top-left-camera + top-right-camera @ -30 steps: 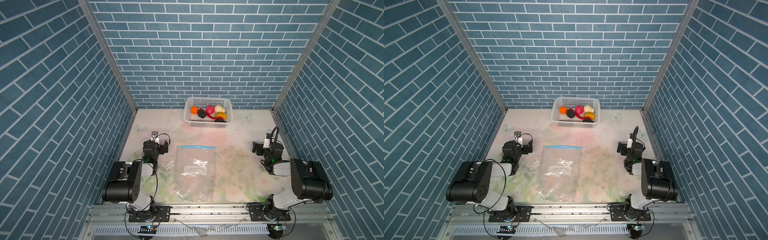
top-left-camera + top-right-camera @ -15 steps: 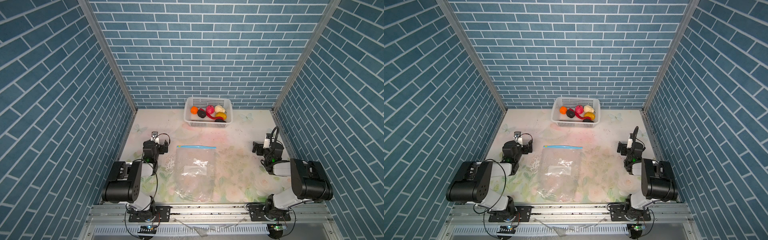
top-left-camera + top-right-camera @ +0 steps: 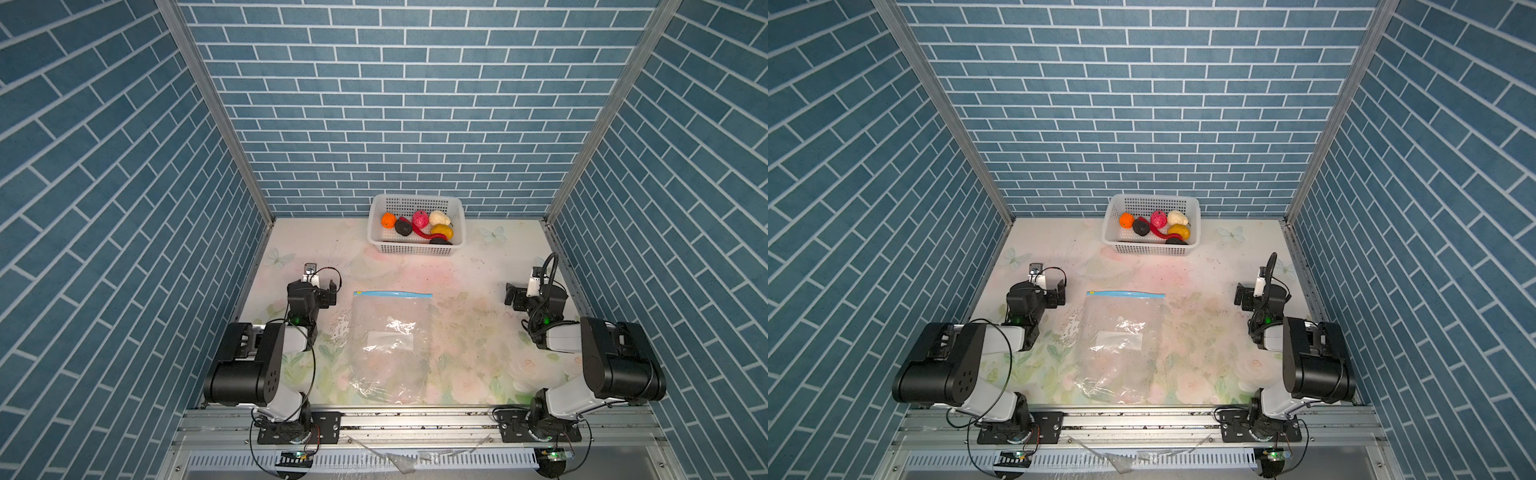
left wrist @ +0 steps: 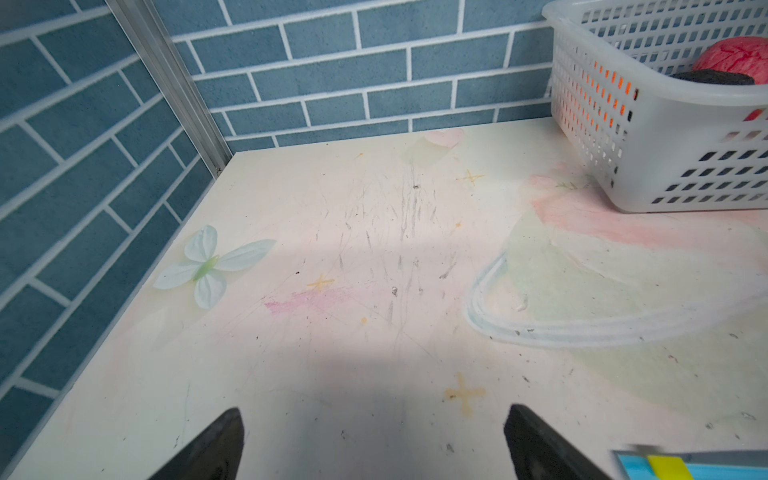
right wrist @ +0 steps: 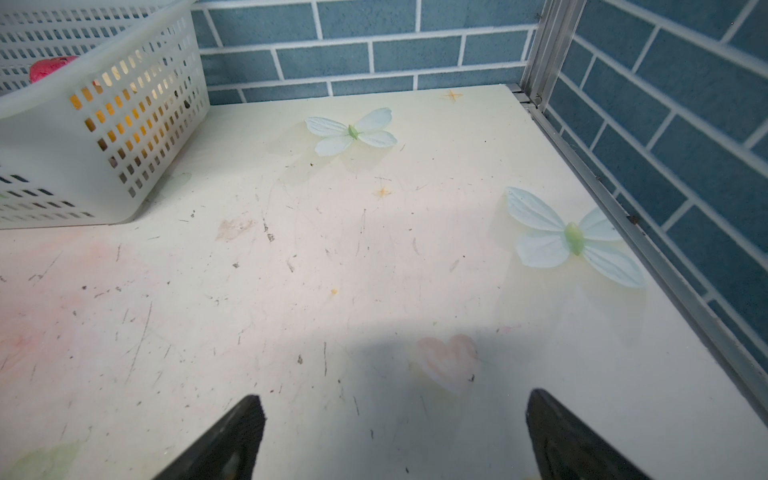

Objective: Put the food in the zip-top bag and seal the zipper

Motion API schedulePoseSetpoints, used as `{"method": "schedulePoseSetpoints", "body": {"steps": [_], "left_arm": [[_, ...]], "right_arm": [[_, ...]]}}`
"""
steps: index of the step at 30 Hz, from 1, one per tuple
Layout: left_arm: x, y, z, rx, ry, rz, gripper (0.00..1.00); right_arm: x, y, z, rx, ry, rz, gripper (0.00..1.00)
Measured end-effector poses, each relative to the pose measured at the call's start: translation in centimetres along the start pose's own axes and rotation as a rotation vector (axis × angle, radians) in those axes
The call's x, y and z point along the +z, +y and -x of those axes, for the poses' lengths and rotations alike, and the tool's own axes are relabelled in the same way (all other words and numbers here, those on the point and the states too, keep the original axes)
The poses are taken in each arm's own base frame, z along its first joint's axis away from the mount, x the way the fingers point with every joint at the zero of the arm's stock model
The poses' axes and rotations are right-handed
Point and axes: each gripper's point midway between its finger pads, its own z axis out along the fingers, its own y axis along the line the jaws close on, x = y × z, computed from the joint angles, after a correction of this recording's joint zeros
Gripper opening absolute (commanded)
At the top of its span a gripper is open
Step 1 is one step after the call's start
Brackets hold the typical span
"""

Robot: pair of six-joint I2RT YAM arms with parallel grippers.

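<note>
Bag: a large clear crinkly zip-top bag [image 3: 388, 345] lies flat in the middle of the counter [image 3: 478, 282], its light blue zipper strip [image 3: 392, 294] towards the basket.
Food: small colourful toy foods [image 3: 419, 226] sit in a white perforated plastic basket [image 3: 415, 249] at the back wall.
Grippers: left gripper [image 4: 376, 419] and right gripper [image 5: 397, 403] flank the bag, spread wide and empty.
Tip: lift one mouth edge and hold it spread for loading.

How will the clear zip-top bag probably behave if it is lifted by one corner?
The zip-top bag looks thin, crinkled and empty, so it would probably sag limply and weigh little. Its glossy film may slide when pushed. The blue zipper seems its stiffest edge.
</note>
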Motion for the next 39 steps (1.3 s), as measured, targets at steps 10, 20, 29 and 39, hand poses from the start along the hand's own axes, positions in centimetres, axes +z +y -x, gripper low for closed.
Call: {"method": "schedulePoseSetpoints", "body": {"steps": [10, 20, 29, 39], "left_arm": [[-0.1, 0.1, -0.1, 0.003, 0.009, 0.015, 0.99], [-1.7, -0.4, 4.5, 0.049, -0.039, 0.087, 0.99], [-1.9, 0.6, 8.6, -0.027, 0.031, 0.193, 0.99], [-0.3, -2.8, 5.9, -0.183, 0.268, 0.089, 0.99]], "right_arm": [[0.0, 0.7, 0.1, -0.018, -0.005, -0.004, 0.98], [-2.9, 3.0, 5.0, -0.096, -0.121, -0.003, 0.96], [-3.2, 5.9, 6.7, -0.103, -0.045, 0.017, 0.95], [-1.3, 10.1, 5.8, -0.019, 0.181, 0.016, 0.99]]}}
